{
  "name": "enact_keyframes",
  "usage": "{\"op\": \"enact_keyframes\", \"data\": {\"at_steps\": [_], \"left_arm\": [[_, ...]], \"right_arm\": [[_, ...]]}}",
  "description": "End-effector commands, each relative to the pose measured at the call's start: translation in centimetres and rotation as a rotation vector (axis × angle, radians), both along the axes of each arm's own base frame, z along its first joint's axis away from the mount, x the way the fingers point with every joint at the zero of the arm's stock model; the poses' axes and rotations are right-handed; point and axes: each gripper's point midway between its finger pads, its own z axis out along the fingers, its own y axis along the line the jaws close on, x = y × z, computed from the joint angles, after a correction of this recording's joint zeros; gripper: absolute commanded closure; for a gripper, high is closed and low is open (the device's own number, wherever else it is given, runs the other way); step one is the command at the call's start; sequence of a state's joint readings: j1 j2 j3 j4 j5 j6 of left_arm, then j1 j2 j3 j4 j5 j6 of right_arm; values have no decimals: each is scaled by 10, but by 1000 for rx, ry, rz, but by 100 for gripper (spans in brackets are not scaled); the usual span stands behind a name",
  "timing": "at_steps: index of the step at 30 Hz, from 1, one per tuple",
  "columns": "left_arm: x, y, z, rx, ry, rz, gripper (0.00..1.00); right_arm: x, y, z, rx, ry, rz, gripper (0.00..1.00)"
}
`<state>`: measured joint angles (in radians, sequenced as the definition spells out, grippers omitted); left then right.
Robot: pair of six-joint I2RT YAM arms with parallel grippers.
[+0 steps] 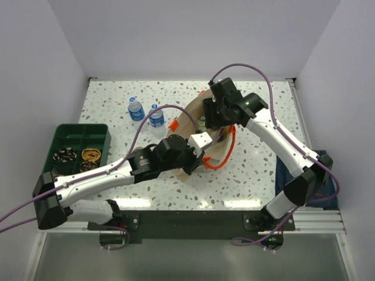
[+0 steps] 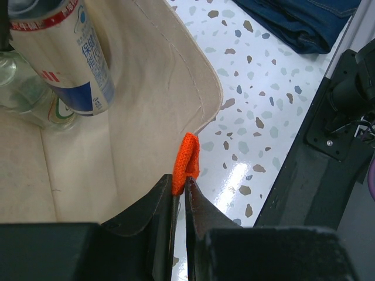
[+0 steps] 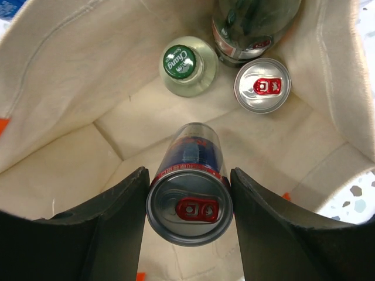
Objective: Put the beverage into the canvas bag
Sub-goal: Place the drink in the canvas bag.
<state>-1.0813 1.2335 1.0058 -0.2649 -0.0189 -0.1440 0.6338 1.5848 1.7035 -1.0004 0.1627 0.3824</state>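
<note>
My right gripper (image 3: 188,175) is spread partway and clamped on a can (image 3: 188,208), 1 finger pressed against each side just below its rim. The can is blue and silver with a red pull tab and stands upright with its lid facing my wrist camera. It is down inside the open mouth of the canvas bag (image 3: 70,76), with the beige walls all around it. I cannot tell whether its base touches the bag's floor.

Beyond it, 3 drinks already stand on that floor: a green-capped bottle (image 3: 187,64), a dark bottle (image 3: 252,23) and a second can (image 3: 262,85), close together at the far wall.

My left gripper (image 2: 179,186) is pressed almost together, pinching the orange strap (image 2: 187,155) where it meets the bag's rim at the near side.

The bag sits near the middle of the speckled desk (image 1: 258,175). To its left are 2 water bottles (image 1: 136,109) side by side, and further left a green tray (image 1: 82,132). A folded blue cloth (image 2: 304,17) lies at the desk's right edge.
</note>
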Motion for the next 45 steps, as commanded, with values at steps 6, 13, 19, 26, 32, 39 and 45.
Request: {"op": "enact_keyframes", "data": {"at_steps": [6,13,19,26,32,39,45], "left_arm": [[4,3,6,-22,-3,38,82],[4,3,10,-22,-7,38,82],[4,3,10,-21,-5,38,82],[4,3,9,-20,-1,40,82],[4,4,9,-19,0,42,82],[5,4,11,-21,-2,46,82],[5,4,9,-16,-1,45,82]], "right_arm": [[41,8,7,57,-182,-85,100],[53,11,-12,48,-198,-111,100],[59,11,-29,35,-200,-125,100],[64,9,-43,23,-209,-152,100],[66,9,-52,13,-207,-157,100],[67,11,-59,22,-206,-163,100],[65,10,-67,22,-201,-171,100]]}}
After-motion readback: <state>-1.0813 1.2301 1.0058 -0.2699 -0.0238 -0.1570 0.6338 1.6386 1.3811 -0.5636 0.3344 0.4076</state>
